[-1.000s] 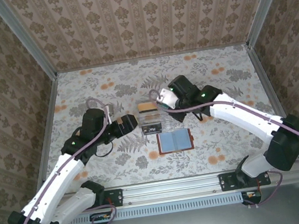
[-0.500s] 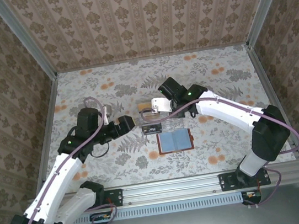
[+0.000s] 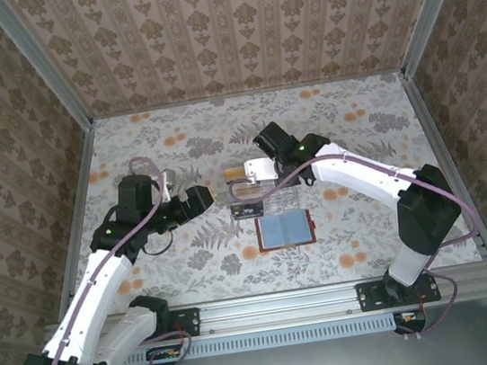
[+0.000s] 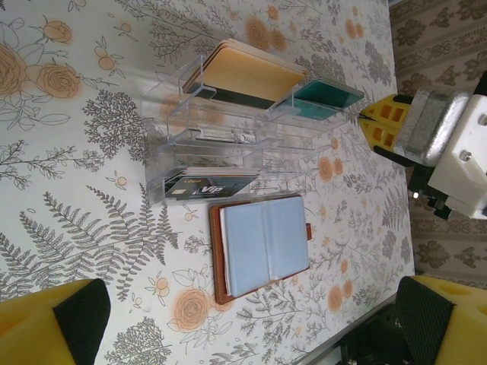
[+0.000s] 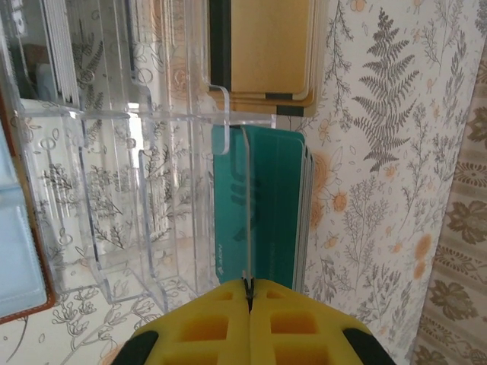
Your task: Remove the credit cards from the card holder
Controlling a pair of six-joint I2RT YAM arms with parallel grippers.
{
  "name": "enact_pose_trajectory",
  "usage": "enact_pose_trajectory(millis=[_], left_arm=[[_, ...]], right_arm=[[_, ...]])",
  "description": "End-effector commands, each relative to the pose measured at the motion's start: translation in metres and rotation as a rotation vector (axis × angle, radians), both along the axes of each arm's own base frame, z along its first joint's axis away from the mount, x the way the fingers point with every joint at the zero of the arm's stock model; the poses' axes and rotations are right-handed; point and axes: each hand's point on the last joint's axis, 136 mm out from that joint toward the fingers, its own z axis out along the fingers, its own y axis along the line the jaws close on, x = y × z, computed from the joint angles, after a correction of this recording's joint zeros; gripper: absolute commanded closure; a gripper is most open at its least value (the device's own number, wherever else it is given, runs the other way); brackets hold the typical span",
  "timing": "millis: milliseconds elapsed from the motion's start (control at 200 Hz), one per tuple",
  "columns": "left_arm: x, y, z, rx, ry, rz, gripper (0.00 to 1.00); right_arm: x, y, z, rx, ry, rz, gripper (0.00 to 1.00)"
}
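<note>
The card holder lies open on the table, grey-blue pockets up, also in the left wrist view. Credit cards sit in the clear tray: an orange stack, a teal stack, and a black card. My right gripper is shut on a thin card seen edge-on, just above the teal stack. From above, the right gripper hangs over the tray's far end. My left gripper is open and holds nothing, left of the tray.
The tray's upright clear dividers stand close to the right fingers. The orange stack lies left of the teal one. Flowered table surface stretches to the right and back, bounded by metal-framed walls.
The right arm has turned and lowered its shut gripper over the tray's far end. The left arm has hardly moved, still open.
</note>
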Motion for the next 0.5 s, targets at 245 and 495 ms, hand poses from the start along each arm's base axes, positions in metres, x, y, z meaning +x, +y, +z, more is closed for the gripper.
enact_pose_trajectory(millis=[245,495], left_arm=[[-0.003,0.0,0.003,-0.01,-0.009,-0.025,0.0],[-0.003,0.001,0.002,-0.013,-0.004,-0.022,0.0]], right_arm=[[0.008,-0.002,-0.012,-0.008,0.016,-0.012,1.0],[0.013,-0.004,-0.021,-0.005,0.009,-0.044,0.89]])
